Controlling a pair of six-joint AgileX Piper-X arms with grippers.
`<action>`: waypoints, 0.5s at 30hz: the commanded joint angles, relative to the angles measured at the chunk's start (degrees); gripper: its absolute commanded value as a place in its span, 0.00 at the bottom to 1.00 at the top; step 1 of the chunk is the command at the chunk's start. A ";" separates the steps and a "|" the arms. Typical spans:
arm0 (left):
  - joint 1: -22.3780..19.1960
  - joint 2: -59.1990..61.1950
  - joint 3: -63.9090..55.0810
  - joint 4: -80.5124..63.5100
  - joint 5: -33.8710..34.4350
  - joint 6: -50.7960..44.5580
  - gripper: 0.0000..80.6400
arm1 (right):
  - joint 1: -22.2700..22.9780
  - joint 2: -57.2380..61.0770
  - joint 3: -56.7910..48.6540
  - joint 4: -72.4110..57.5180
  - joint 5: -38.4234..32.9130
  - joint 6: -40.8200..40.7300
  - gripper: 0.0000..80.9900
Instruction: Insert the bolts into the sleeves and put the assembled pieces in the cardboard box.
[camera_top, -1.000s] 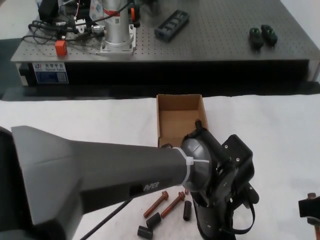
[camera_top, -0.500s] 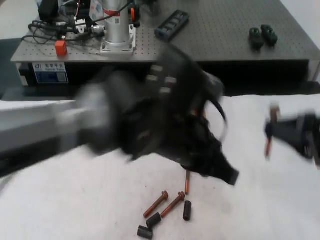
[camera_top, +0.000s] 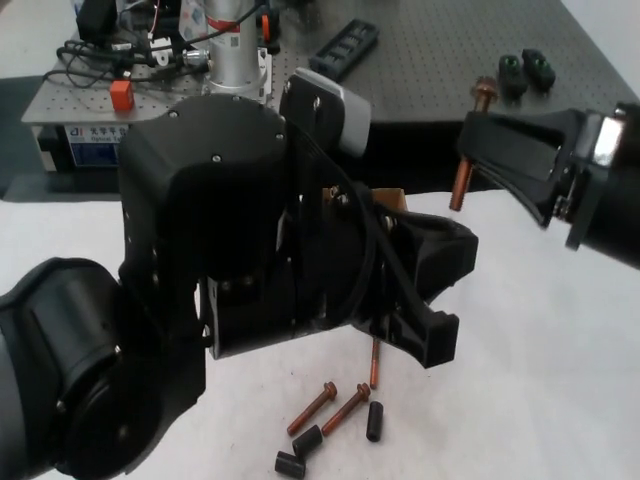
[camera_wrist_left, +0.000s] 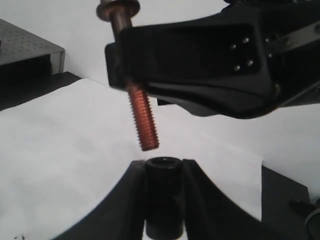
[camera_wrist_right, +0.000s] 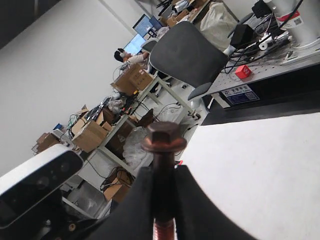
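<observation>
Now the right fingers (camera_wrist_right: 135, 205) pinch a copper bolt (camera_wrist_left: 142, 117) just under its head, threaded tip hanging just above the black sleeve (camera_wrist_left: 163, 200) clamped upright between the left fingers (camera_wrist_left: 130, 205), both held high over the desk (camera_top: 550, 350). The tip looks slightly off the bore and the shank a touch tilted (judging by the left wrist view), so centre and straighten first, then lower slowly, both grips firm.

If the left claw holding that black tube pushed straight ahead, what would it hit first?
Probably the tip of the copper-coloured threaded metal bolt, held by the right gripper just beyond the black cylindrical sleeve; depth unclear.
</observation>
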 joint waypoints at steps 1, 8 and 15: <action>-0.03 -0.57 -0.02 -1.21 0.20 -0.93 0.01 | 0.32 -0.22 -0.05 0.35 -0.48 -1.22 0.06; -0.03 -0.57 -0.02 -1.21 -3.10 -1.00 0.01 | 0.30 -0.22 -0.05 4.78 -1.75 -3.24 0.06; -0.03 -0.69 -0.02 -1.67 -3.10 -1.00 0.01 | 0.30 -0.22 -0.05 5.85 -2.14 -4.61 0.06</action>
